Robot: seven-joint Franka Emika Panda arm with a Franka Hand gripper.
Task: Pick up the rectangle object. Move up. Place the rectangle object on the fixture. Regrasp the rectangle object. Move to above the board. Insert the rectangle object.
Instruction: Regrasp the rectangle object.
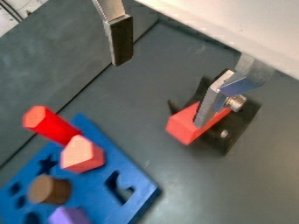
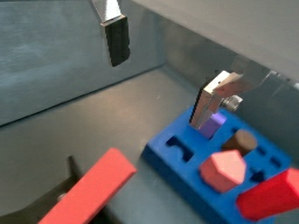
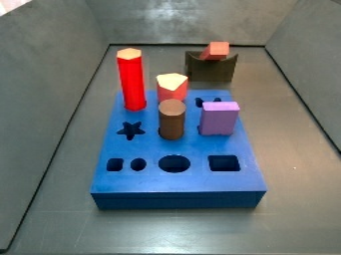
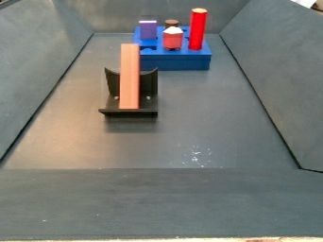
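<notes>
- Nearest the lens in both wrist views we see the two fingers (image 1: 121, 39) of the end effector (image 1: 176, 66), flat silver plates with dark pads, spread wide apart with nothing between them, so it is released.
- The end effector does not appear in either side view; from the wrist views we judge it hangs above the floor between the fixture and the board, though its height is hard to read.
- The rectangle object (image 4: 128, 74) rests on the fixture (image 4: 130, 102), lying along its scooped top as a long salmon-red bar; in a side view only its end face (image 3: 217, 48) shows above the dark block (image 3: 210, 68).
- In a wrist view the bar (image 2: 93, 188) runs toward the lens, and one finger (image 1: 222, 94) overlaps the fixture (image 1: 222, 122) in the picture.
- The board (image 3: 180, 169), a thick blue slab with cut-out holes, lies on the floor just beside the fixture.
- Standing in the board we see a red hexagonal post (image 3: 131, 78), a brown cylinder (image 3: 172, 118), a purple cube (image 3: 220, 117) and a pink-topped piece (image 3: 172, 86).
</notes>
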